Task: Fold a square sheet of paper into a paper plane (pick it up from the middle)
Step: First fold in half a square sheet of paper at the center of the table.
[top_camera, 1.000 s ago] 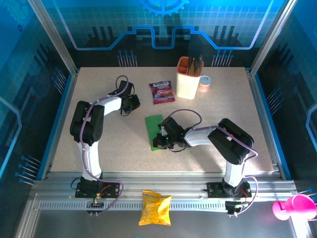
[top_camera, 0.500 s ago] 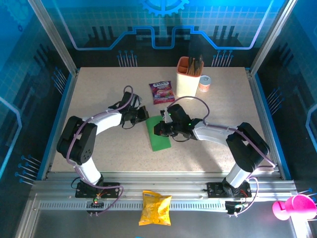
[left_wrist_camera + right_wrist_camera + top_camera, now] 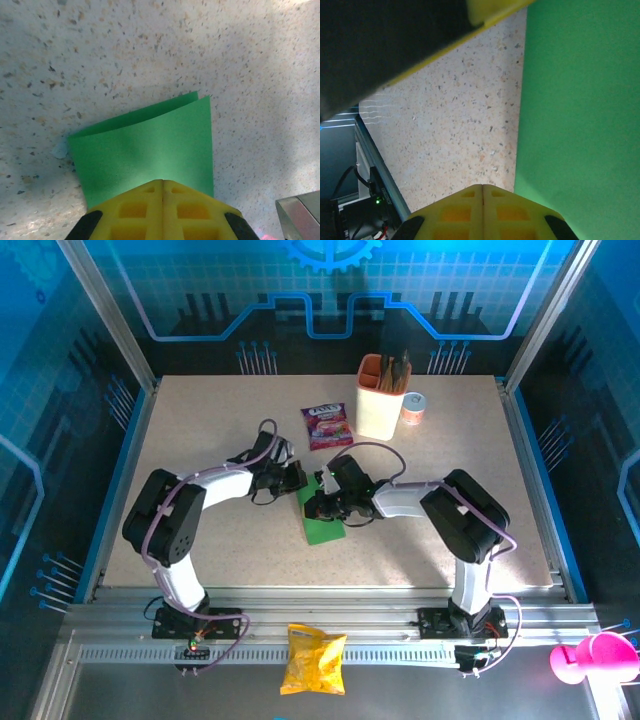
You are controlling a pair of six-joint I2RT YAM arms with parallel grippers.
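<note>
I find the green paper [image 3: 320, 532] folded on the bench [image 3: 400, 550]. Left jaws and right jaws are pressed together at its edges.

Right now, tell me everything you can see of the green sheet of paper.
The green sheet of paper is thin, plain and bright green, folded over into a narrow rectangle. The left wrist view shows two layers slightly parted at its far edge. It lies near the middle of the speckled table, nearer the arms than the purple snack sachet. The shut left pincer overlaps one edge, and the shut right pincer sits at another. Whether they press on it I cannot tell.
</note>
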